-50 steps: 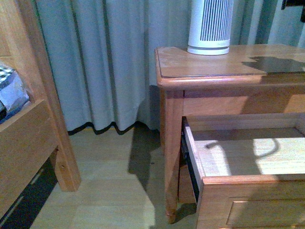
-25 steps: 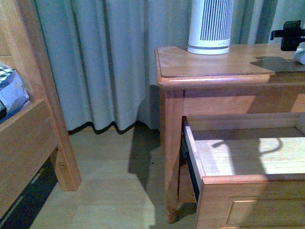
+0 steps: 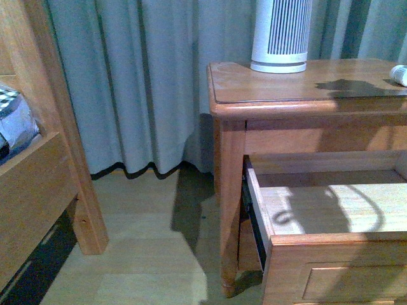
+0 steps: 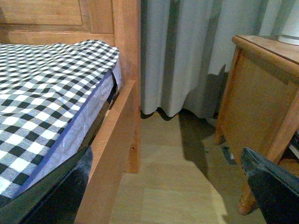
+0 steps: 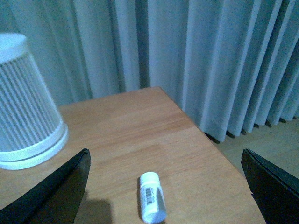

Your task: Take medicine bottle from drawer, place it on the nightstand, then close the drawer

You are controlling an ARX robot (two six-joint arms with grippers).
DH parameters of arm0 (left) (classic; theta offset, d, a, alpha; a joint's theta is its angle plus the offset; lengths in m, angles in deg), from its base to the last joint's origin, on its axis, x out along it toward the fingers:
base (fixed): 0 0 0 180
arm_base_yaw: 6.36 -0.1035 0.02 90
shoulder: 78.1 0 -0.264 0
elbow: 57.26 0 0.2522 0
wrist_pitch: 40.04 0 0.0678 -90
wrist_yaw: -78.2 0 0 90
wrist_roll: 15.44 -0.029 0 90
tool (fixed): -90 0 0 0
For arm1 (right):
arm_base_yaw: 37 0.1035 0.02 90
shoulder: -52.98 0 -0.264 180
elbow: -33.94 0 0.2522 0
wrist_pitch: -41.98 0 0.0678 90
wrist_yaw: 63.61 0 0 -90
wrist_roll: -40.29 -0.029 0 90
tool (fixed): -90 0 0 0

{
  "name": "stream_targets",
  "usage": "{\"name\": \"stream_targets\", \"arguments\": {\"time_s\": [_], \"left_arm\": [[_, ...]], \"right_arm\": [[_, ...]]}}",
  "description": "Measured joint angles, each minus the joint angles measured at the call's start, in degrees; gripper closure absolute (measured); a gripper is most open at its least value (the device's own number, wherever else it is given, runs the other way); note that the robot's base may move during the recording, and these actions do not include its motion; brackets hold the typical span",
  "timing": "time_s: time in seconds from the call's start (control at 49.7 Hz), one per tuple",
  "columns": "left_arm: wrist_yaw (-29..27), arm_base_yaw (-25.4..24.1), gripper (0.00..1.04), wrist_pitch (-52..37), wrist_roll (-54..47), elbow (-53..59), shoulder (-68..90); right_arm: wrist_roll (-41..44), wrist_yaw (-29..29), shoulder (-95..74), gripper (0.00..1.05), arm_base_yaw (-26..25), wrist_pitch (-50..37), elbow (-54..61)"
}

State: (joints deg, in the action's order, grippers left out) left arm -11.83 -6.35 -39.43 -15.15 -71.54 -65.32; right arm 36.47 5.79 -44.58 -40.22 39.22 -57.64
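The small orange-brown wooden nightstand [image 3: 286, 89] is occupying the right half of the front view, with its rounded top running off the right edge of the frame. Its top drawer [image 3: 331, 210], pale wood inside, is standing pulled out at the lower right of the frame, and no contents are showing on the visible part of its floor. The drawer's knob is not in view.

A tall white slatted cylindrical appliance [image 3: 281, 35] is standing at the upper centre-right, on the back of the nightstand top.

The right gripper [image 5: 165, 150] is hovering over the nightstand top with its jaws spread wide and nothing between them. The left gripper [image 4: 166, 150] is likewise spread wide and empty, pointing at the floor between the bed and the nightstand.

The small white capped medicine bottle [image 3: 399, 74] is lying on its side on the nightstand top, at the extreme right edge of the front view, well apart from the appliance and touching neither gripper.

Judged step: placement is looking complete; closing the drawer is remaining. The next move is calling for a gripper lowered to the drawer front and a straight, square push along the runners.
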Motion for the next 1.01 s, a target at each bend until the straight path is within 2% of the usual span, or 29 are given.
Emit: {"name": "stream_targets", "arguments": {"time_s": [0.161,0.262,0.403,0.584,0.865,1.006], "left_arm": [[0.0,0.0,0.07,0.0,0.0,0.0,0.0],[0.0,0.0,0.07,0.0,0.0,0.0,0.0],[0.0,0.0,0.07,0.0,0.0,0.0,0.0],[0.0,0.0,0.07,0.0,0.0,0.0,0.0],[0.0,0.0,0.07,0.0,0.0,0.0,0.0],[0.0,0.0,0.07,0.0,0.0,0.0,0.0]], "right_arm": [[-3.82,1.95,16.94,0.07,2.25,-3.54,21.14],[-6.8,2.05,26.8,0.07,3.5,-2.43,35.95],[-9.49,1.95,35.65,0.07,5.35,0.26,48.7],[-10.4,2.71,35.74,0.07,7.1,-3.58,60.92],[-8.7,4.26,19.71,0.07,6.27,-19.02,62.88],[-8.72,4.52,10.82,0.07,5.84,-21.42,60.57]]}}
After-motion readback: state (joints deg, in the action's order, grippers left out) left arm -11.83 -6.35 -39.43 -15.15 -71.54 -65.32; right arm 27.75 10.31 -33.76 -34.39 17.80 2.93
